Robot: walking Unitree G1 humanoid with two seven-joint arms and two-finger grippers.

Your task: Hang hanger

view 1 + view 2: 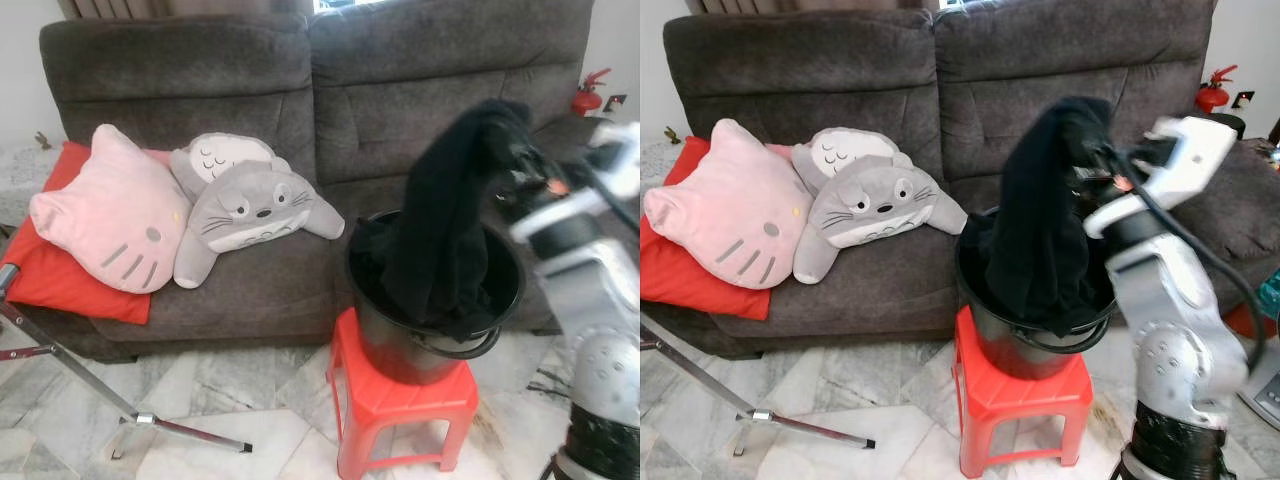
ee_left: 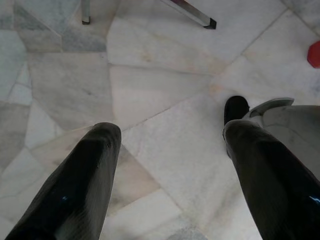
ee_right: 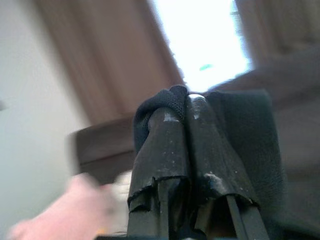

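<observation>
Cloth point(image 1: 1045, 215), black and limp, hangs at centre right of the frame, its lower end trailing into the black bucket point(image 1: 1025, 345) on the red stool point(image 1: 1015, 400). We see no hanger. Our right gripper point(image 3: 187, 107) is pinched on its top fold, arm raised and bent. Our left gripper point(image 2: 170, 150) hangs spread over the floor point(image 2: 150, 75).

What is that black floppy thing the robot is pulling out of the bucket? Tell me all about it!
It is a black cloth, soft and matte like a knitted garment. The right pincer is shut on its top end, holding it up in front of the grey sofa. It hangs in a long limp drape, and its lower part lies in the black bucket and spills over the rim. The bucket stands on a red stool.
</observation>
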